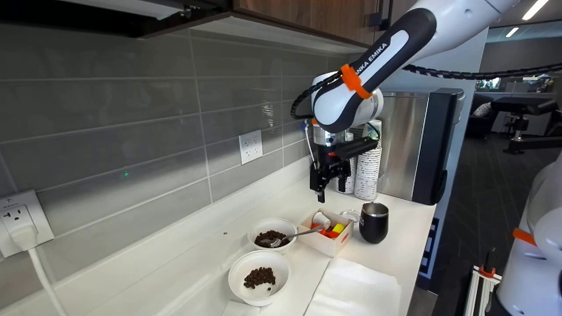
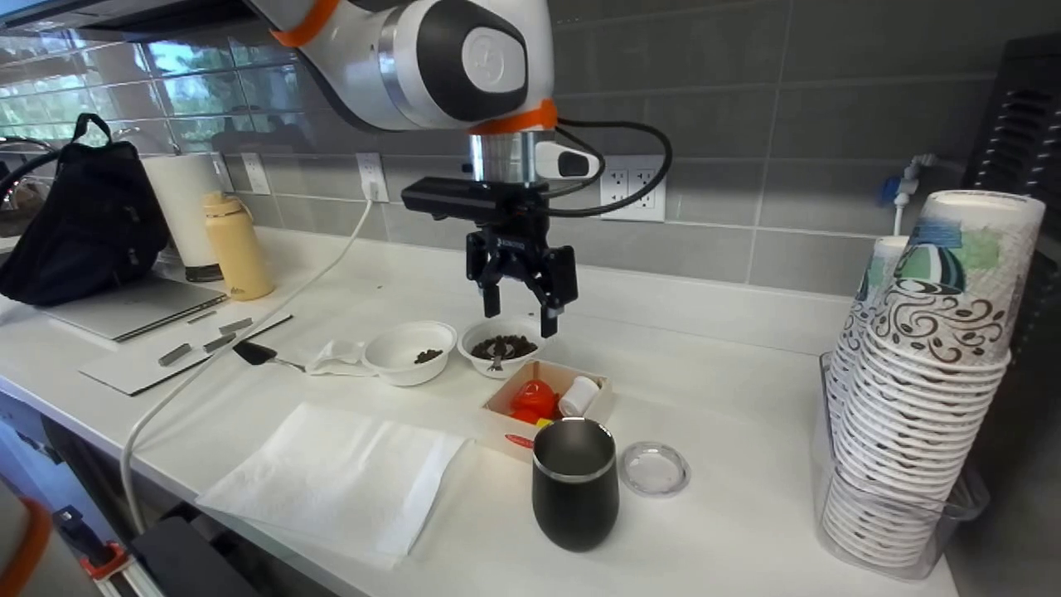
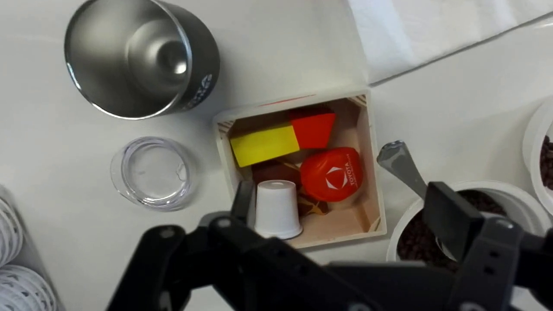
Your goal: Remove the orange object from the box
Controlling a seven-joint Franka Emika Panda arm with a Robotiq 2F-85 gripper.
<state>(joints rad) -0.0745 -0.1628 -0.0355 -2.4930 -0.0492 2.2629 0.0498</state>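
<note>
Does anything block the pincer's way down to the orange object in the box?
Nothing visible lies over the orange object: the wrist view shows its top uncovered. The white cup beside it and the box around it might crowd the pincer.

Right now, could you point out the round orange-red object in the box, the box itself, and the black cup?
Orange-red object (image 3: 332,175): wrist view, on its upper surface, by the white logo.
Box (image 1: 319,243): an exterior view, on its outer wall.
Black cup (image 2: 576,502): an exterior view, on its side.
</note>
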